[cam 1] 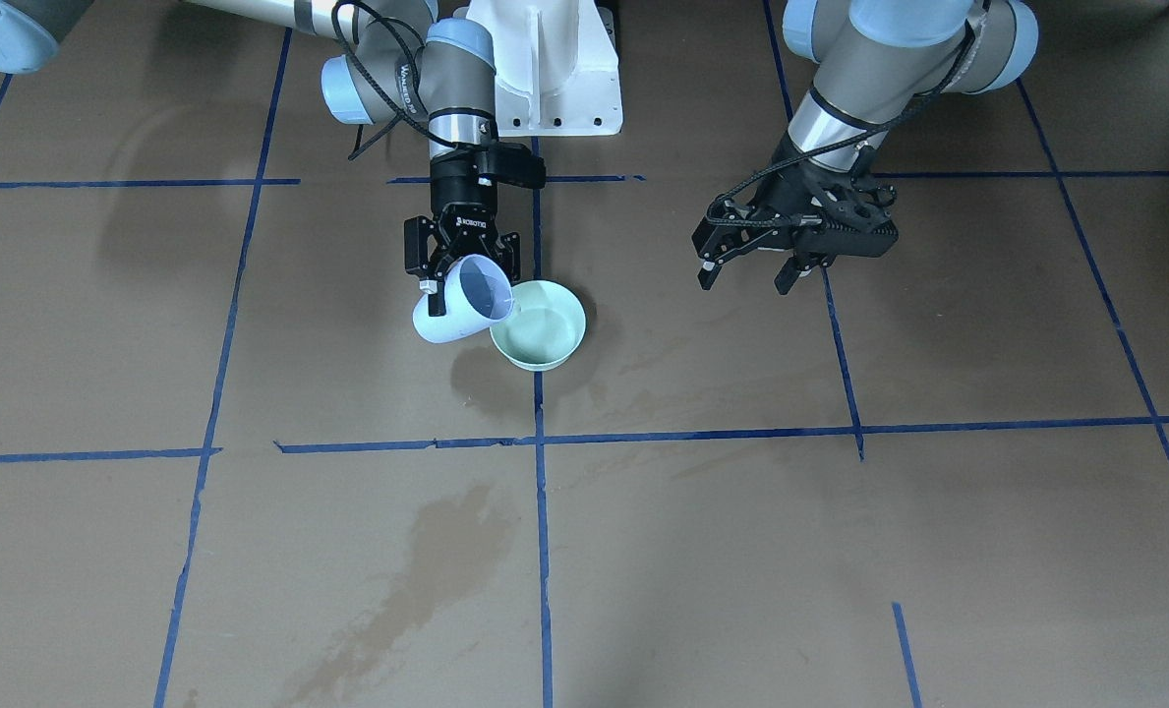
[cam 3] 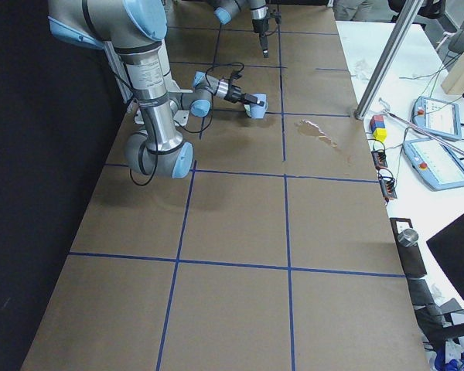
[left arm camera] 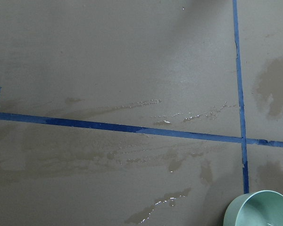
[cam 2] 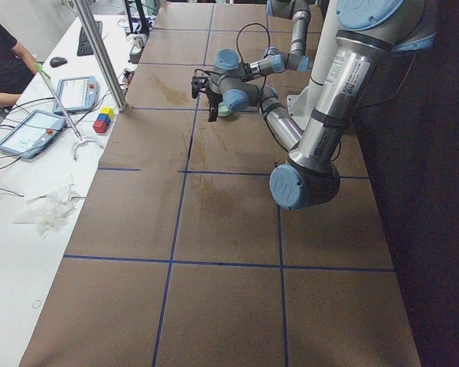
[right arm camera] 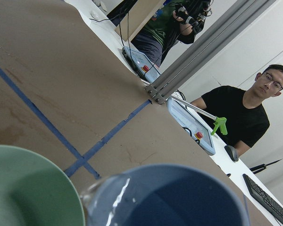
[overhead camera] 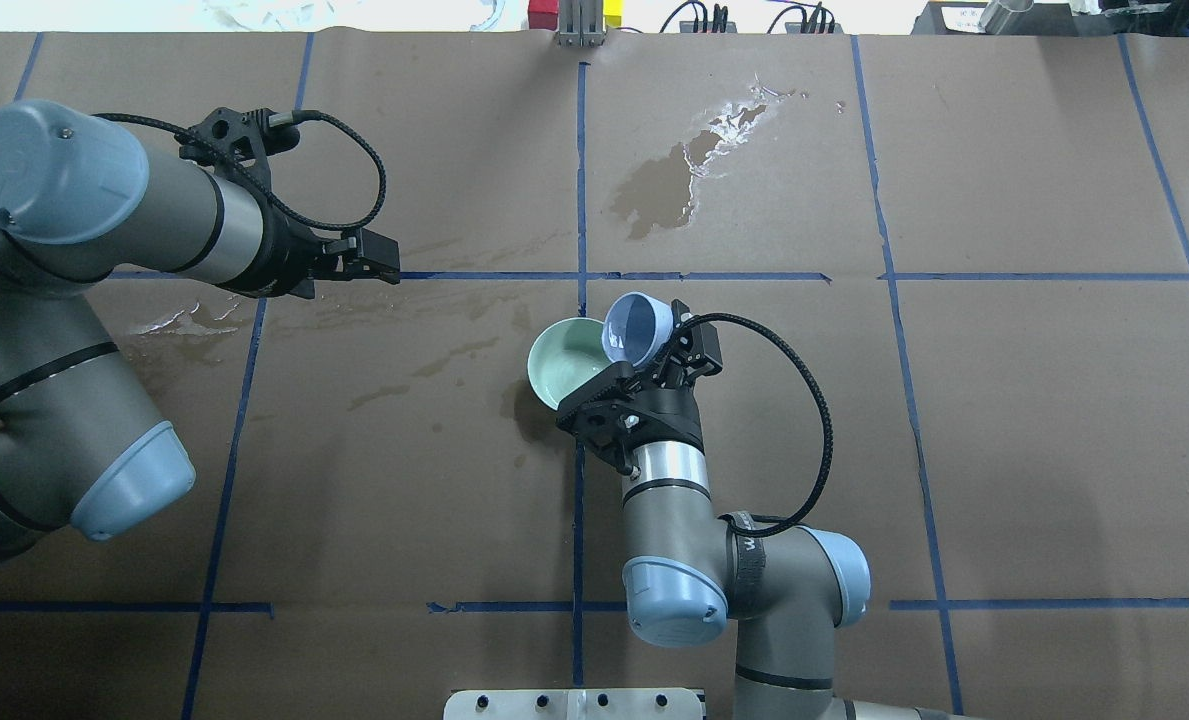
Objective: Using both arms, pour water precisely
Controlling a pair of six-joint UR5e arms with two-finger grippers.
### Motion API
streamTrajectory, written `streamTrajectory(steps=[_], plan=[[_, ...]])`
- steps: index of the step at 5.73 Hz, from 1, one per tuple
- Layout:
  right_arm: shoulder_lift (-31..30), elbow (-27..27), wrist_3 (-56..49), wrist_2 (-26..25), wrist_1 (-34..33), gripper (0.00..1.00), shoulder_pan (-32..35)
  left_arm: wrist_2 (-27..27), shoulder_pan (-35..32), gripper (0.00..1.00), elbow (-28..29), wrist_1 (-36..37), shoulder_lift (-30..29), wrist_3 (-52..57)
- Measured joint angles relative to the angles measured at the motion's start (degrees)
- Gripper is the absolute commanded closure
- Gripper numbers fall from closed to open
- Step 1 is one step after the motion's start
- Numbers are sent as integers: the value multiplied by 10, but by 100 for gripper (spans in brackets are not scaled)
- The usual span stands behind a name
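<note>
Exterior front-facing: "ROBOTIQ" on right gripper (cam 1: 473, 285)

The surface (cam 1: 987, 324) is covered in matt brown paper board, marked off with smooth blue tape (cam 1: 702, 433). The cup (cam 1: 446, 320) looks like smooth pale blue plastic; the bowl (cam 1: 535, 356) is pale green with a soft sheen. Water (right arm camera: 114, 197) at the cup's lip glints clear. The left arm (overhead camera: 54, 400) and right arm (overhead camera: 664, 490) are satin grey metal with pale blue plastic caps; the left gripper (cam 1: 743, 280) and right gripper (cam 1: 471, 280) are matt black.
</note>
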Motion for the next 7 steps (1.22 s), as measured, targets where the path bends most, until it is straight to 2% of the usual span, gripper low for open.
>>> streamTrajectory(steps=[7], plan=[[-3,0,-110,-14,-9,97,-1,0,0,0,-1,0,0,0]])
